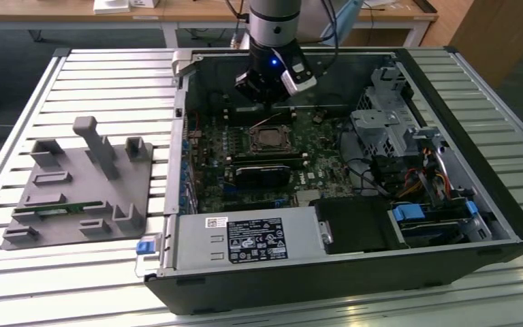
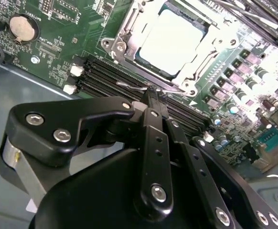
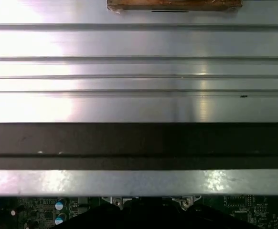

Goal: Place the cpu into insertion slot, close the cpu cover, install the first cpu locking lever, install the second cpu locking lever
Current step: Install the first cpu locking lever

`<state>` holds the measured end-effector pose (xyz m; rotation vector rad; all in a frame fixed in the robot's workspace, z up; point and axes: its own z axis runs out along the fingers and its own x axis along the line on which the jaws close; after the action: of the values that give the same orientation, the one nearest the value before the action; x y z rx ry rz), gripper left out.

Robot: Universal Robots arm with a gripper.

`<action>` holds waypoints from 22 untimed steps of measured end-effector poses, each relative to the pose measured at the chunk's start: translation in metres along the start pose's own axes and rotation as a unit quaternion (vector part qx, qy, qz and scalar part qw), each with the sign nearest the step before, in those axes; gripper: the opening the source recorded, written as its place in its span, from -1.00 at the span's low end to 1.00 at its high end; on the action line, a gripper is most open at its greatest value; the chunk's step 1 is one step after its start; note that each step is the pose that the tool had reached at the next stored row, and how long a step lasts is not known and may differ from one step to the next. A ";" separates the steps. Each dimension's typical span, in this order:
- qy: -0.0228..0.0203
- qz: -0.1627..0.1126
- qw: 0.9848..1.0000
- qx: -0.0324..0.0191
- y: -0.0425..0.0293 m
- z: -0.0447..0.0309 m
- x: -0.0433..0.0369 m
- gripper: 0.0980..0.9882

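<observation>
cpu (image 2: 173, 40) is sitting in the insertion slot (image 2: 144, 59) under the closed cpu cover (image 2: 129, 26); i'm working a locking lever (image 2: 144, 87), pincer (image 2: 154, 98) pinching shut at it, needing a steady hooking sweep.

Ribbed silvery worktop (image 3: 139, 71), brown wooden piece (image 3: 172, 5) at its far edge, dark case wall (image 3: 139, 145), bright metal lip (image 3: 139, 182), strip of green board (image 3: 253, 210) with small capacitors (image 3: 58, 206)
</observation>
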<state>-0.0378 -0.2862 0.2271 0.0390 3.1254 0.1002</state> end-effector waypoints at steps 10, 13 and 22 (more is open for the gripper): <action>0.000 0.000 1.000 0.000 0.0024 0.0045 -0.0054 -0.98; 0.000 0.000 1.000 0.000 0.0030 0.0062 -0.0076 -0.98; 0.000 0.000 1.000 0.000 0.0030 0.0107 -0.0168 -0.98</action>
<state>-0.0208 -0.2829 0.2169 0.0389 3.1254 0.1003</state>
